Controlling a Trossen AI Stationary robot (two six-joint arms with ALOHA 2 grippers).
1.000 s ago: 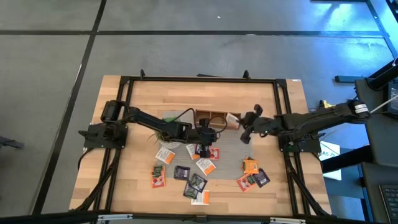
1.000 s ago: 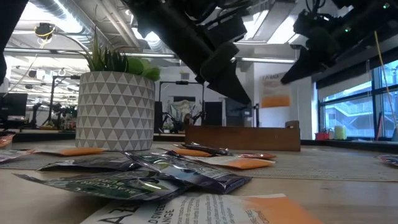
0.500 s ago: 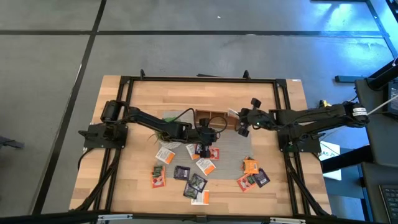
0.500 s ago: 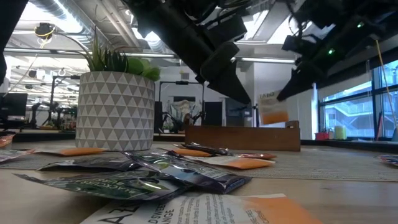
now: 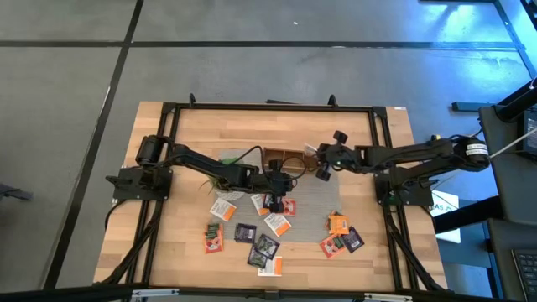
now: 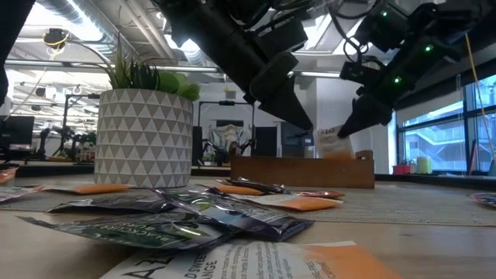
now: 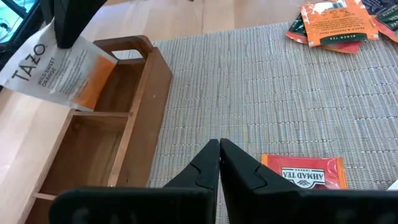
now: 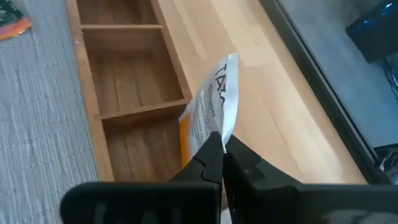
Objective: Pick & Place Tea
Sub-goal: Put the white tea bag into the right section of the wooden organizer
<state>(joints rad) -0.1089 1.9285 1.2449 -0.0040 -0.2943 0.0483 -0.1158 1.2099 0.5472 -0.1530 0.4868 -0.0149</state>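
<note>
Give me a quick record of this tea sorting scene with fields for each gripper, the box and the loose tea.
right gripper: shut on a white and orange sachet, held over the end compartment of the wooden box
left gripper: shut, empty, over the woven mat
wooden box: three compartments, no sachet visible inside
loose sachets: scattered on the mat and table
potted plant: standing on the table

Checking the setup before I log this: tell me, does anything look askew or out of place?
Nothing looks damaged. The loose tea sachets lie scattered and overlapping. The right gripper holds a white-and-orange sachet tilted over the wooden box.
</note>
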